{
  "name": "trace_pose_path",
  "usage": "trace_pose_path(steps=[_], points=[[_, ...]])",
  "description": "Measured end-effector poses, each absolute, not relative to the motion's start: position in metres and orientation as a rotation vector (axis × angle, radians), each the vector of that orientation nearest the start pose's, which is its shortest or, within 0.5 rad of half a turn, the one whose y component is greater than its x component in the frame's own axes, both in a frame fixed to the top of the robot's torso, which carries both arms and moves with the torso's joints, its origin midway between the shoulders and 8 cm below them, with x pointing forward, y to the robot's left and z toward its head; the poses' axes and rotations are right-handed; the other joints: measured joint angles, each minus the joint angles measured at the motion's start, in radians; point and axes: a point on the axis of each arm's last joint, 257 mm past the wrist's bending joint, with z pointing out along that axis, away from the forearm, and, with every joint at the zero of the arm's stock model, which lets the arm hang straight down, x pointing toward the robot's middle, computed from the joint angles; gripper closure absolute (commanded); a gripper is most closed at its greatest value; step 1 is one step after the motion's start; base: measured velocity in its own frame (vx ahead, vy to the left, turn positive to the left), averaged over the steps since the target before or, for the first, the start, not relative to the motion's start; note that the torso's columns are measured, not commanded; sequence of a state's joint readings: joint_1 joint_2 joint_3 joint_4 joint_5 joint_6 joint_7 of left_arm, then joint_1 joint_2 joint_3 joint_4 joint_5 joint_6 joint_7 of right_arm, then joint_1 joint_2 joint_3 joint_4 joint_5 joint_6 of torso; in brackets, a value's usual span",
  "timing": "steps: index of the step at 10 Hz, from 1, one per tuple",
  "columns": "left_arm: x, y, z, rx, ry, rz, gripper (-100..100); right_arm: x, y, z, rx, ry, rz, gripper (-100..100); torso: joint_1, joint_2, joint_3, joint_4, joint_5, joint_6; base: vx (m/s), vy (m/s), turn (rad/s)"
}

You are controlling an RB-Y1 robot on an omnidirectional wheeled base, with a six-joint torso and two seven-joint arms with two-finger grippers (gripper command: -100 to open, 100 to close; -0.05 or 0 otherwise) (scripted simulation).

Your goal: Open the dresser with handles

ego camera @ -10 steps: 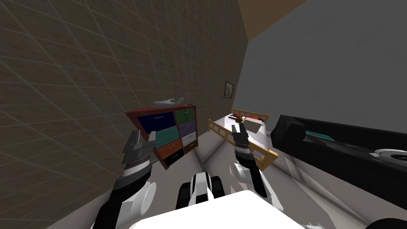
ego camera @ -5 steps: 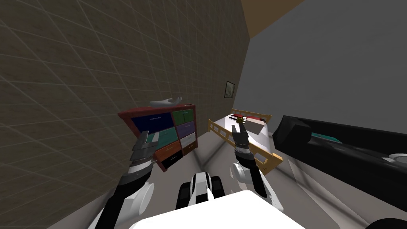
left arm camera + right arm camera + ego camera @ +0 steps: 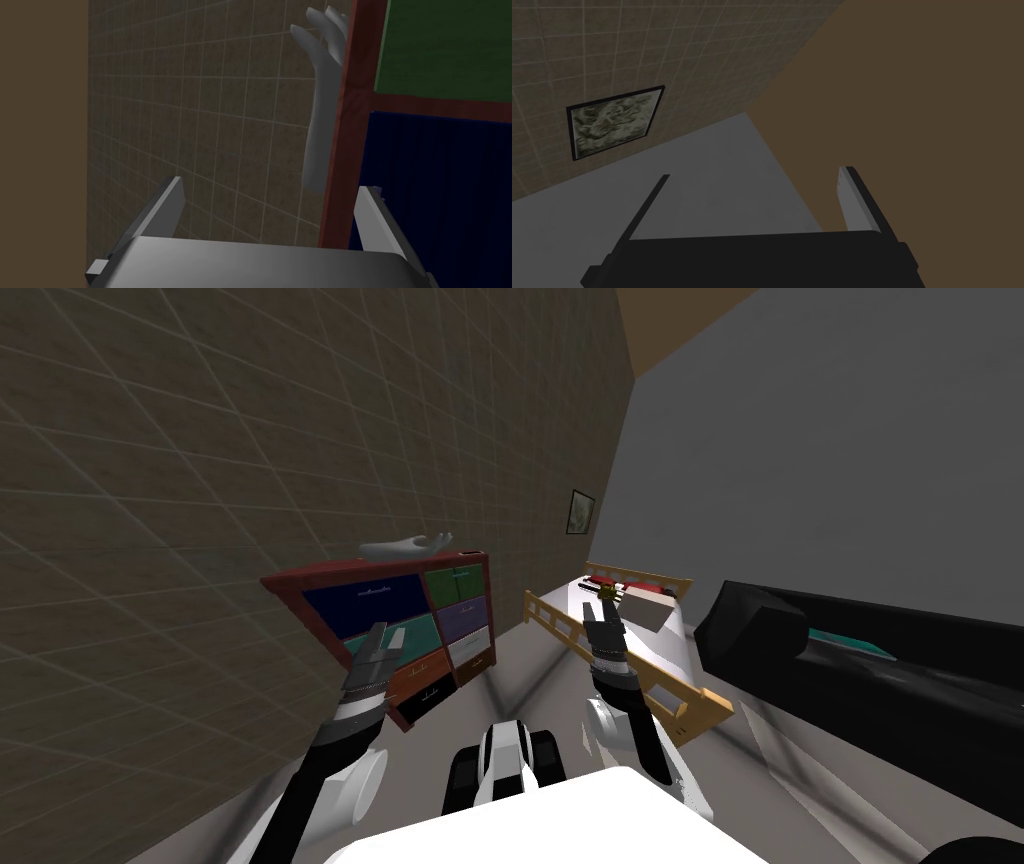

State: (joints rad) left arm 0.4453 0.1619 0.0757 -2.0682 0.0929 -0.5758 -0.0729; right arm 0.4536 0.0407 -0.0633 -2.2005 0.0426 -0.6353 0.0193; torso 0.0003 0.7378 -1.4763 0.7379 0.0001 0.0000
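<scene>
The dresser [image 3: 300, 600] has a red-brown frame and several coloured drawer fronts with small handles: navy [image 3: 365, 598], green [image 3: 455, 583], teal, purple, white, orange and black. It stands against the tiled wall, left of centre in the head view. My left gripper [image 3: 386, 635] is open in front of the teal and navy drawers, holding nothing. In the left wrist view my left gripper [image 3: 270, 200] straddles the dresser's red-brown top board [image 3: 345, 150], with one finger [image 3: 375, 220] over the navy front [image 3: 440, 190]. My right gripper [image 3: 601, 610] is raised at centre, open and empty.
A grey hand-shaped ornament [image 3: 405, 546] lies on the dresser top, also in the left wrist view [image 3: 320, 100]. A bed with wooden rails [image 3: 625, 663] stands right of the dresser, and a long black piece of furniture [image 3: 870, 658] lines the right side. Bare floor [image 3: 520, 678] runs between them.
I have moved nearer; the dresser looms larger and further left. My left arm has swung from the dresser's left edge to in front of its drawers, the hand turned. The right arm is unchanged.
</scene>
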Motion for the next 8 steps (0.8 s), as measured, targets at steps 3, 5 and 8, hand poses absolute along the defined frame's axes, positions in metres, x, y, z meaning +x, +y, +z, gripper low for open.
trace_pose_path(steps=[3,5,8], points=[[0.381,0.326,-0.057,-0.67,0.784,-1.171,-100,0.336,-0.291,0.029,0.567,0.54,1.232,0,-0.001,0.001,0.001,0.0,0.0,0.0,0.102,-0.047,0.02],[0.386,0.332,-0.072,-0.695,0.805,-1.152,-100,0.336,-0.291,0.029,0.567,0.54,1.232,0,0.0,0.0,0.0,0.0,0.0,0.0,0.098,-0.046,0.019],[0.396,0.339,-0.096,-0.735,0.835,-1.125,-100,0.336,-0.291,0.029,0.567,0.54,1.232,0,-0.001,-0.001,0.0,0.0,0.0,0.0,0.11,-0.057,0.02]])
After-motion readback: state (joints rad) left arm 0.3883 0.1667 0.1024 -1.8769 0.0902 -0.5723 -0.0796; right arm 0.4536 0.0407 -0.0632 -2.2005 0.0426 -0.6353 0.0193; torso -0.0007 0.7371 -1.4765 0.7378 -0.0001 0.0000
